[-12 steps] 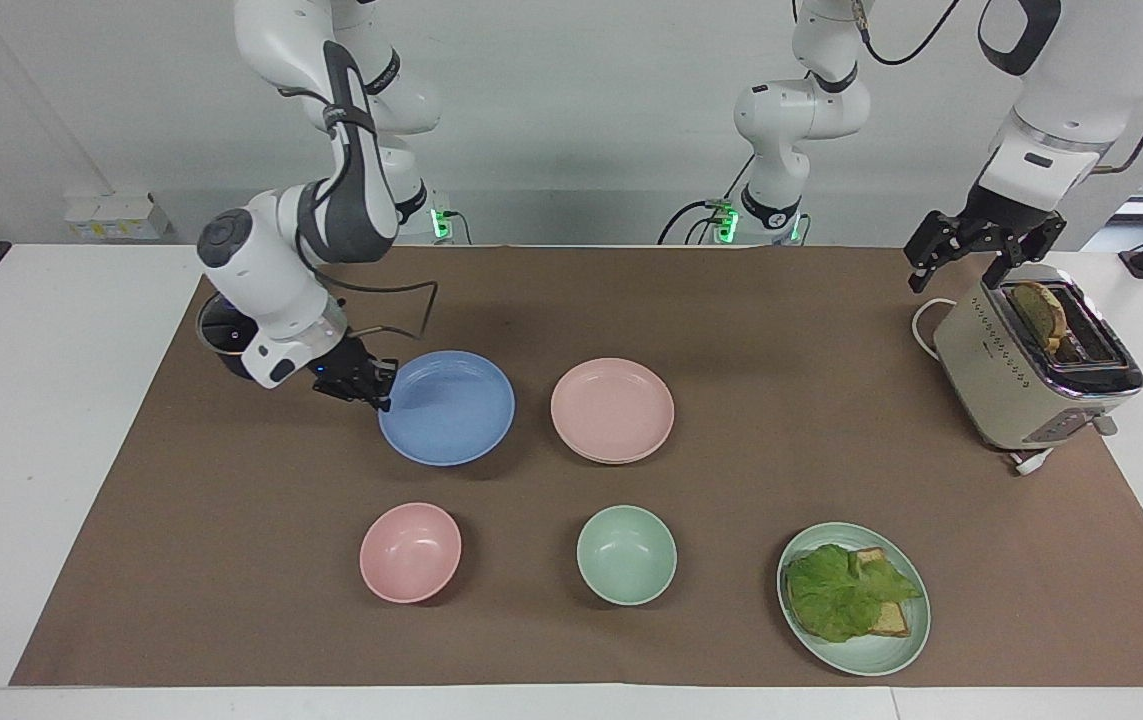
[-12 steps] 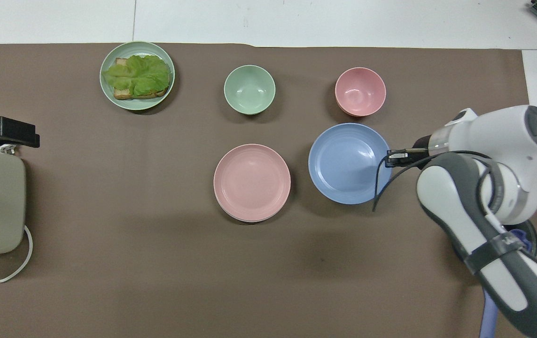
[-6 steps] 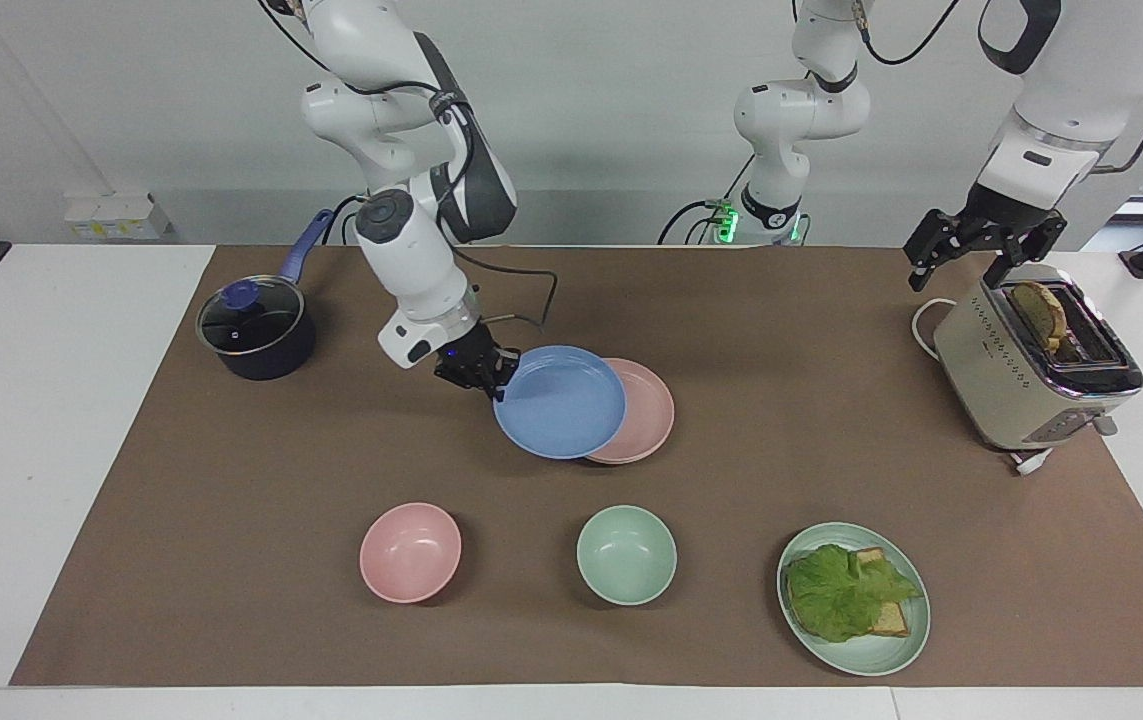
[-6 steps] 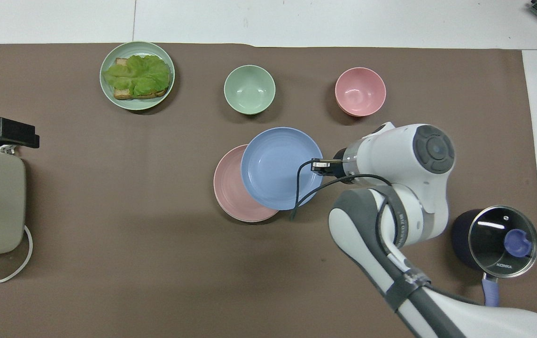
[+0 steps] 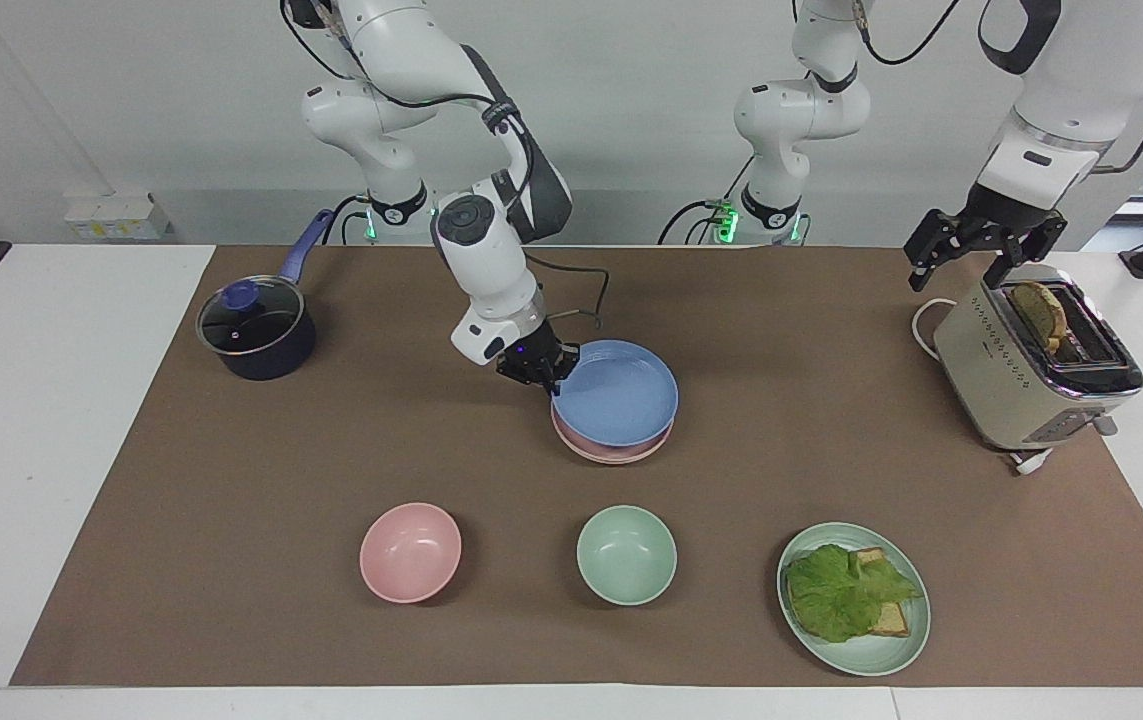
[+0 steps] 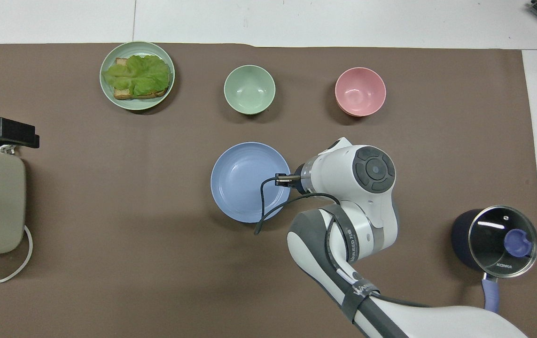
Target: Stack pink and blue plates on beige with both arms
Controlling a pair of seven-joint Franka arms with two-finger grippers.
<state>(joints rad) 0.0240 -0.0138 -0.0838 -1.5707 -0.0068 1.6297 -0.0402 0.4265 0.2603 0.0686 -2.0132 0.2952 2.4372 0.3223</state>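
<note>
- Carried across from the saucepan's end, blue plate [image 5: 619, 392] now hangs over pink plate [image 5: 614, 447], right pincer [image 5: 534, 368] clamped on its rim.
- Releasing off-centre could leave it askew.
- Left pincer [image 5: 981, 252] waits apart above toaster [image 5: 1031, 370]; beige plate unseen.

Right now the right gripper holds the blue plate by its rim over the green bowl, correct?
Not the green bowl. The facing view shows the right gripper holding the blue plate by its rim over the pink plate.
</note>
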